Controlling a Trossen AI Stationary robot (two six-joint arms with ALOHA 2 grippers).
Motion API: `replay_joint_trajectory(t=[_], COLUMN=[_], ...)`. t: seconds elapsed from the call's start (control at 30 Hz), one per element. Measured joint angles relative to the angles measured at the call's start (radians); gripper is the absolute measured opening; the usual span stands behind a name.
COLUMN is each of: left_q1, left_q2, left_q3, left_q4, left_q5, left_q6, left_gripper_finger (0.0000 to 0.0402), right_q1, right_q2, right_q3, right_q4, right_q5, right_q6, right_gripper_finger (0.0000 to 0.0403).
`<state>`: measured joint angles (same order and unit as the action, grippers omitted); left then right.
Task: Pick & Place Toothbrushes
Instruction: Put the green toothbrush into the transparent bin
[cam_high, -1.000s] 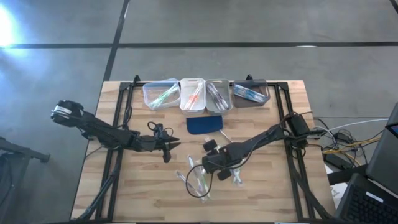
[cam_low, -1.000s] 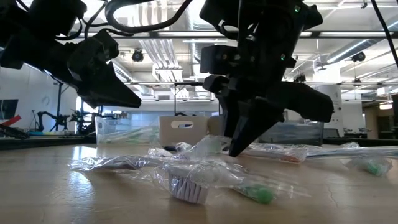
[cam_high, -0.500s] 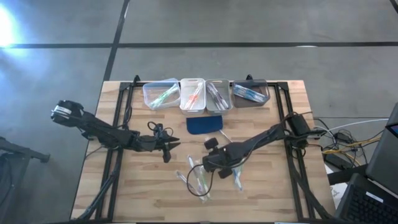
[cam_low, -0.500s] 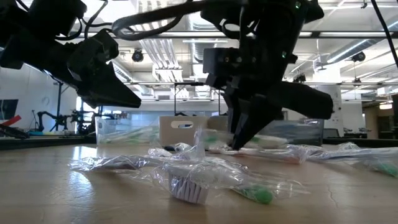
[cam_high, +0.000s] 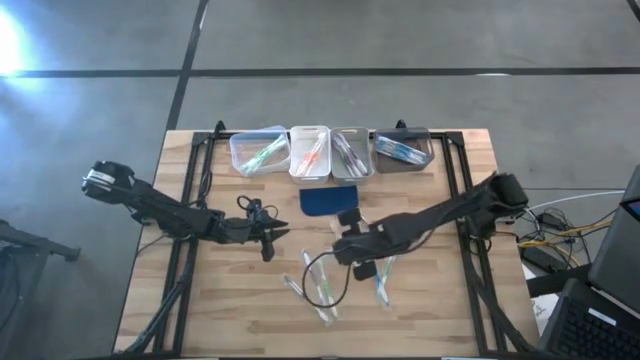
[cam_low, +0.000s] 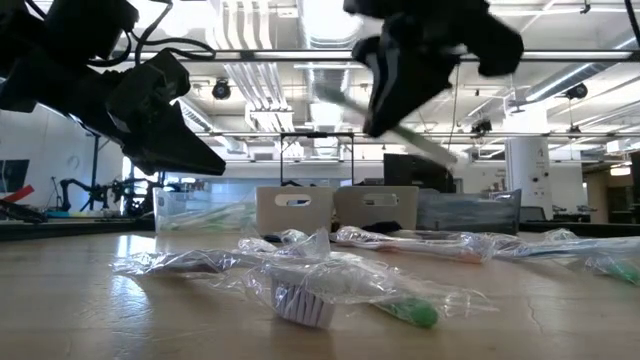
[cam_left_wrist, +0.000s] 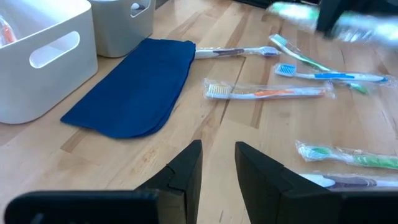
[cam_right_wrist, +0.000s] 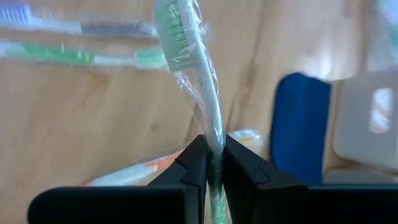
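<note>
My right gripper (cam_high: 346, 252) hangs over the table's middle, shut on a toothbrush (cam_right_wrist: 186, 68) in a clear wrapper. It is white with a green head. The low view shows this toothbrush (cam_low: 405, 135) as a blurred slanting streak, high above the wood. More wrapped toothbrushes (cam_high: 312, 285) (cam_left_wrist: 267, 92) lie flat on the table near its front. My left gripper (cam_high: 270, 240) waits left of centre. Its fingers (cam_left_wrist: 186, 174) stand slightly apart with nothing between them. My right gripper pinches the toothbrush's handle (cam_right_wrist: 213, 140) through the wrapper, between its two fingers. It slants down from above. The brush runs on past the fingertips, its green bristled head (cam_right_wrist: 169, 18) at the free end. It is lifted clear of the table.
A row of bins (cam_high: 311, 130) with sorted toothbrushes stands along the far edge. A dark blue pad (cam_high: 330, 200) lies just in front of them. More toothbrushes (cam_high: 383, 283) lie right of the near pile. Black frame rails run down both sides of the table.
My right gripper has risen from the pile of toothbrushes, taking one wrapped toothbrush with it. That toothbrush is now lifted clear of the table. The other toothbrushes stay where they were.
</note>
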<state>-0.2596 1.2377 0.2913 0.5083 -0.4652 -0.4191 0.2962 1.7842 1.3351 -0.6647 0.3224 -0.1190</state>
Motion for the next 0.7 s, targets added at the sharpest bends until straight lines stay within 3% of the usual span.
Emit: replay_joint_trajectory(t=[0.1,0.23,0.53,0.7], left_q1=[0.000,0.000,0.000,0.000], left_q2=[0.000,0.000,0.000,0.000], left_q3=[0.000,0.000,0.011,0.026], left_q4=[0.001,0.003,0.016,0.032], left_q5=[0.000,0.000,-0.014,-0.048], left_q6=[0.000,0.000,0.011,0.038], left_gripper_finger=[0.0101,0.0101,0.0101,0.0101], right_q1=[0.000,0.000,-0.026,-0.067], right_q2=[-0.059,-0.133,-0.280,-0.312], right_q3=[-0.022,-0.094,-0.408,-0.560], right_q4=[0.022,0.188,0.852,1.225], right_q5=[0.019,0.017,-0.104,-0.234], right_q6=[0.020,0.003,-0.126,-0.139], right_gripper_finger=[0.0026,0.0019,0.0029,0.0021])
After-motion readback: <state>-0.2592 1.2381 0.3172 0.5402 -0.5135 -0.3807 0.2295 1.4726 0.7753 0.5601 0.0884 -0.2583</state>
